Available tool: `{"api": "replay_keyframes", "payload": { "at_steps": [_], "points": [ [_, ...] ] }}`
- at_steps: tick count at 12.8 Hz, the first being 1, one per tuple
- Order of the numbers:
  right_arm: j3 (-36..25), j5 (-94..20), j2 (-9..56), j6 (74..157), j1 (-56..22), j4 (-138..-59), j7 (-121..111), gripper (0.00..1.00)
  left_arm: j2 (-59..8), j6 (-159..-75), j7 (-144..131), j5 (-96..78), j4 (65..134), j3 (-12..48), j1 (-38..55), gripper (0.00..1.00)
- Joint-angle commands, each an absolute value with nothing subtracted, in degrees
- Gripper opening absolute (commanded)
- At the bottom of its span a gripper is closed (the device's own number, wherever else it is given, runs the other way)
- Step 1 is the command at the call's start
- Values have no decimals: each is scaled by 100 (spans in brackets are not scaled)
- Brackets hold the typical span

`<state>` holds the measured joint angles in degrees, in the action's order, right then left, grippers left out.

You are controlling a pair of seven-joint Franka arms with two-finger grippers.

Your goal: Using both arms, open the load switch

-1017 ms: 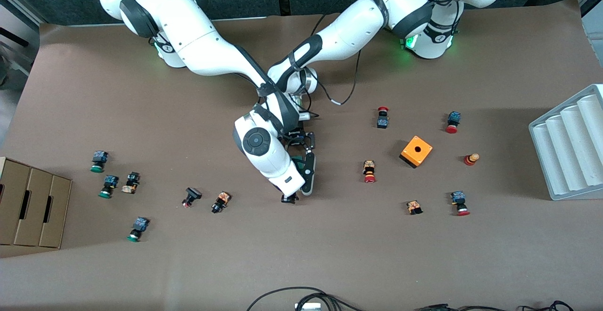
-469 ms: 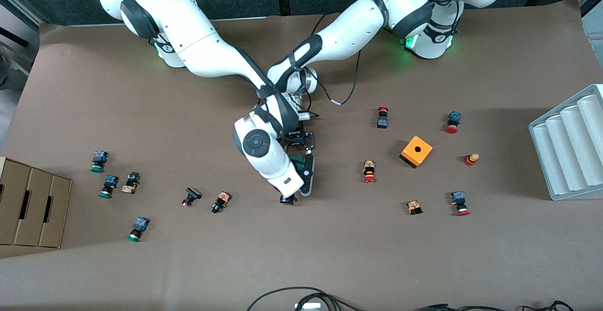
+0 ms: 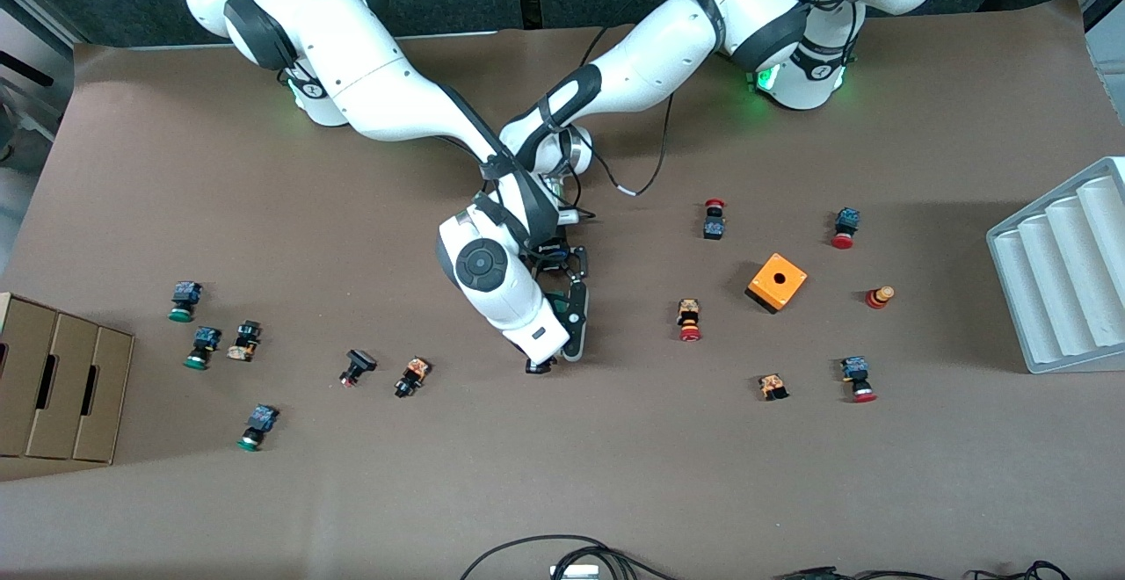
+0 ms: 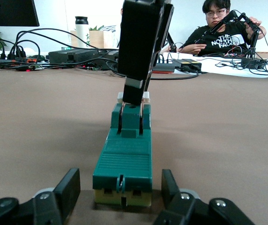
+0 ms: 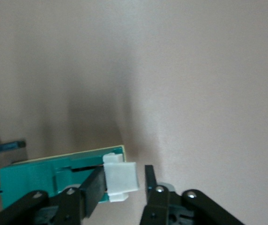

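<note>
Load switch: load switch (image 4: pixel 123 164) lies flat on the brown surface (image 3: pixel 562 457) near its middle, between the two claws; green body, white piece (image 5: pixel 120 181) at one end.
Left claw: left claw (image 4: pixel 120 199) low at the switch's plain green end, one finger on each side of the body, open around the switch.
Right claw: right claw (image 5: pixel 122 187) comes down at the switch's white end; its fingers (image 5: pixel 95 190) bracket the white piece, one finger pressed against it, a slight gap at the other; closing on it.
Arms: both reach toward mid-surface and cross there in the front view.
Surroundings: orange cube (image 3: pixel 777 281) toward the left arm's end; cardboard box (image 3: pixel 54 384) at the left edge of the front view; push buttons scattered about.
</note>
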<state>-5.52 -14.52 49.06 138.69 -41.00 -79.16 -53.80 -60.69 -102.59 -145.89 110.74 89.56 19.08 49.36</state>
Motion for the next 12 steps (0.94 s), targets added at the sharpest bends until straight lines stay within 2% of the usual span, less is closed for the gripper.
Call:
{"api": "replay_keyframes", "payload": {
  "at_steps": [1, 12],
  "points": [
    [-668, -1582, 5019, 14150, -4131, -7954, -5493, 39, -6170, -10169, -14678, 11092, 8938, 1854, 5027, 78],
    [-659, -1582, 4922, 14124, -4210, -8068, -5484, 37, -6170, -10169, -14660, 11092, 8939, 1854, 5036, 77]
  ]
}}
